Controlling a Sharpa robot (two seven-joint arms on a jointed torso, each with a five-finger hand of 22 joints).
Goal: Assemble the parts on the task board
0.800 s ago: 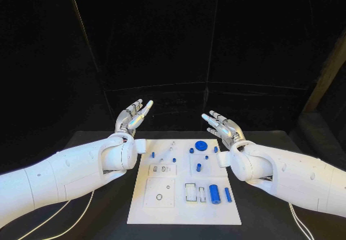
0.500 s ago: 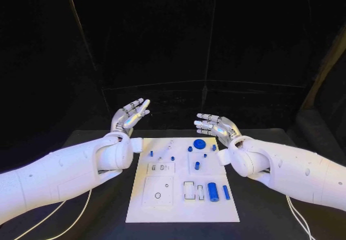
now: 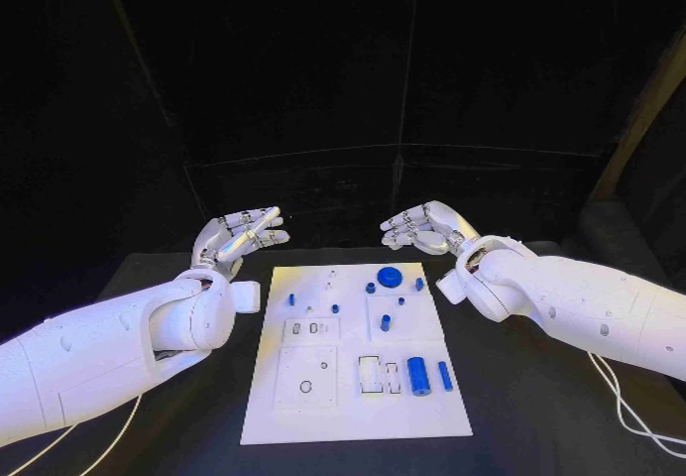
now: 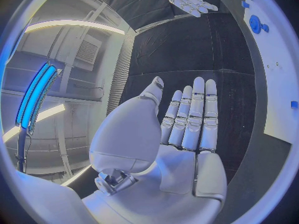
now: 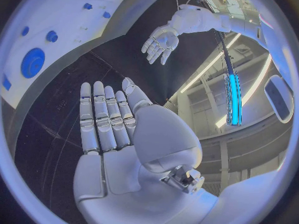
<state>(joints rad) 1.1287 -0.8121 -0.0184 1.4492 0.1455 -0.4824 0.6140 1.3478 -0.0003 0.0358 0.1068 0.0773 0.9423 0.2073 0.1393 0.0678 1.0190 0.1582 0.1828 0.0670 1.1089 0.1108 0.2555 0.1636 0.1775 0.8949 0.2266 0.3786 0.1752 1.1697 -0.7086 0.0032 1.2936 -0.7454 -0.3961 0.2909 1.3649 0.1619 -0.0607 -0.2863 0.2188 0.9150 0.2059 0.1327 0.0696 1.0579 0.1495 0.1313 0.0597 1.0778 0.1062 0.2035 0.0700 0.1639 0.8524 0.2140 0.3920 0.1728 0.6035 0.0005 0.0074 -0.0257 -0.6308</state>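
**Both hands empty beyond the board's far edge; the parts lie nearer the camera than either**

In the head view the task board [image 3: 358,357] sits in the lower middle of the frame on the black table [image 3: 543,397], its long axis running from the bottom of the picture up toward the centre. The left hand [image 3: 236,236] is at centre left and the right hand [image 3: 424,228] at centre right, both above the board's upper edge in the frame, so every part lies downward in the picture from them. Neither hand holds anything: both wrist views show the fingers straight and side by side, the thumb set apart, the palm bare.

The parts are small blue pieces. A round disc [image 3: 388,274] lies near the board's upper edge, right of centre, and looks closest to the right hand. A large cylinder [image 3: 417,374] and a slimmer bar [image 3: 445,375] lie side by side in the lower right of the board, their long axes along the board's length, just right of white rectangular slots [image 3: 369,374]. Smaller blue pegs [image 3: 388,319] dot the middle.

My judgement: the right hand is better placed for the disc and the right-hand pieces, and assembly has not yet begun.
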